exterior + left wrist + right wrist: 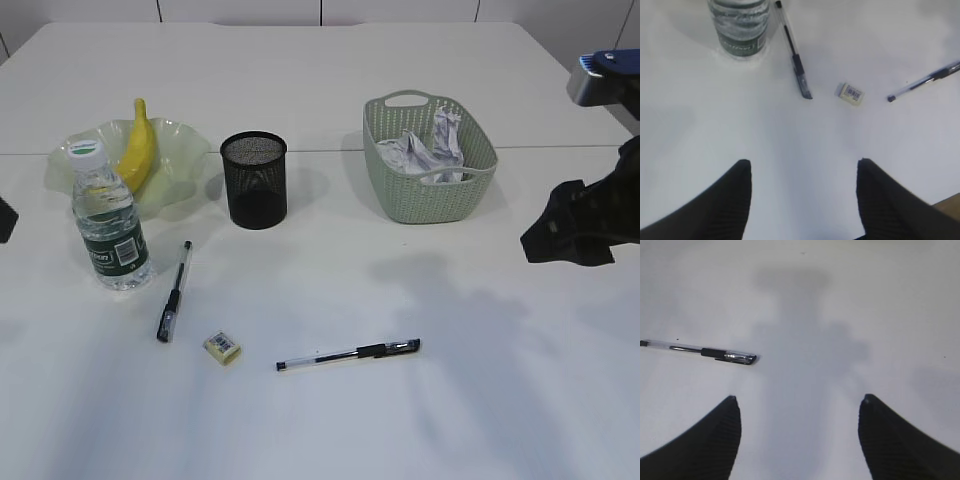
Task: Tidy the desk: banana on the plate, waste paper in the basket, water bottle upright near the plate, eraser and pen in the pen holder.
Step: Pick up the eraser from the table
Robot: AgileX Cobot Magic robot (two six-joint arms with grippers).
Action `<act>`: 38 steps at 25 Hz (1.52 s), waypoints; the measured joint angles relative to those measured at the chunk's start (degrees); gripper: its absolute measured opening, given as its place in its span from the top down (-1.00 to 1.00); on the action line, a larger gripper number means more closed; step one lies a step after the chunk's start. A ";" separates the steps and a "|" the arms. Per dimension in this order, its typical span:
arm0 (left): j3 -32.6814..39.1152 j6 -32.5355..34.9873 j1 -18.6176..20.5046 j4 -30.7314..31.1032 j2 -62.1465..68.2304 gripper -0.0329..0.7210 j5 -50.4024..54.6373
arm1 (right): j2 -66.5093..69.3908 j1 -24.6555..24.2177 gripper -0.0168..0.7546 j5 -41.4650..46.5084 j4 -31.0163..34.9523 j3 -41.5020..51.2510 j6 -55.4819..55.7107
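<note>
Pens (348, 353) and eraser (222, 347) lie flat on the bench (480, 400), short of the holder (254, 180). Your hands (800, 200) (797, 440) hang released, empty. You risk skidding thin pens, or knocking the bottle (110, 222) beside one.

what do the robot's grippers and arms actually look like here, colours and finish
Both grippers have black fingers with fine ribbing, broad at the base and tapering to rounded tips: left gripper, right gripper. In the exterior view the right arm is matte black and angular, with a blue and grey part above it.
</note>
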 joint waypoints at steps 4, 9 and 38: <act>5.54 -2.56 0.00 3.15 -2.16 -0.31 -0.23 | 0.00 0.00 -0.46 1.11 0.29 0.00 -0.76; 7.64 -3.52 0.00 3.80 -4.83 -0.31 -0.48 | 0.00 0.00 -0.46 2.11 0.29 0.00 -1.57; 7.66 -3.86 0.00 2.71 -5.76 -0.29 -2.38 | 28.74 19.75 -0.45 19.80 -2.44 -35.93 -1.42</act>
